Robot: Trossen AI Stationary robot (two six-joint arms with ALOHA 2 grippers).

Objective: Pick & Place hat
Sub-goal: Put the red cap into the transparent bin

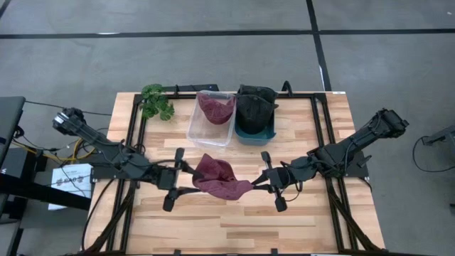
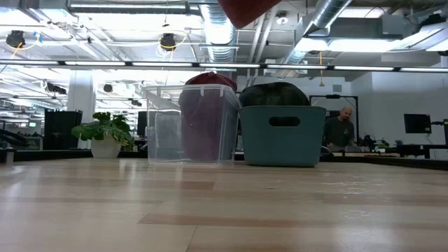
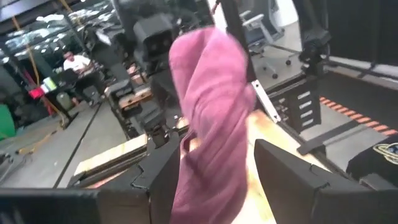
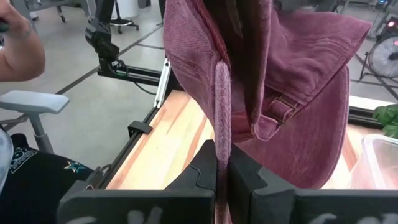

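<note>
A maroon corduroy hat (image 1: 220,178) hangs in the air between my two grippers over the middle of the table. In the low view only its lowest part (image 2: 245,10) shows, high above the tabletop. My right gripper (image 4: 222,169) comes from the table's right and is shut on the hat (image 4: 273,68). My left gripper (image 3: 217,186) comes from the table's left and is open. Its fingers stand on either side of the bunched hat (image 3: 211,118), and a strip of table shows beside one finger (image 3: 292,180). My right gripper pinches a thick stitched edge of the hat (image 4: 221,118) between its two fingers (image 4: 202,168). It comes level from the table's right. The hat is lifted clear of the table and stretches away from the fingers, its back strap (image 4: 281,107) showing.
A clear bin (image 1: 212,117) with another maroon hat and a teal bin (image 1: 254,124) with a dark hat stand at the far middle of the table. A small potted plant (image 1: 156,101) stands to their left. Bare wood lies beneath and nearer than the hat. A person (image 2: 341,126) sits in the room behind.
</note>
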